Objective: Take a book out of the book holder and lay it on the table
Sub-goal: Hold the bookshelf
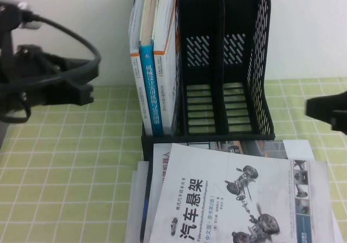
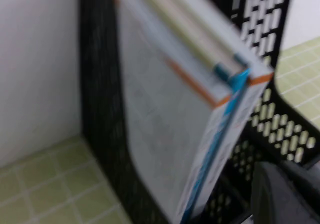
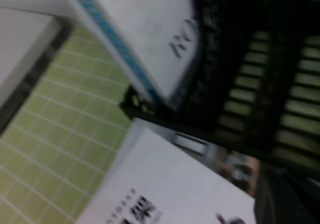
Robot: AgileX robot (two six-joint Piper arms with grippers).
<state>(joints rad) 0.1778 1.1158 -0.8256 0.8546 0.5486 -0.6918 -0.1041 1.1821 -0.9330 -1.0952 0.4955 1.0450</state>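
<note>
The black three-slot book holder [image 1: 263,64] stands upright at the back of the green grid table [image 1: 65,161]. Its left slot holds three upright books. The rightmost is the white book [image 1: 165,64] with an orange spine edge; its cover with black letters faces the right wrist camera [image 3: 160,29]. A blue-spined book [image 1: 150,85] stands beside it. My left gripper [image 1: 87,85] hovers left of the holder, level with the books and apart from them. At the right edge, beside the holder, my right gripper [image 1: 317,110] is shut and holds nothing.
A white book picturing car suspension parts [image 1: 217,199] lies flat in front of the holder on top of other books and papers [image 1: 142,199]. The holder's middle and right slots [image 1: 238,107] hold nothing. A white wall rises behind it.
</note>
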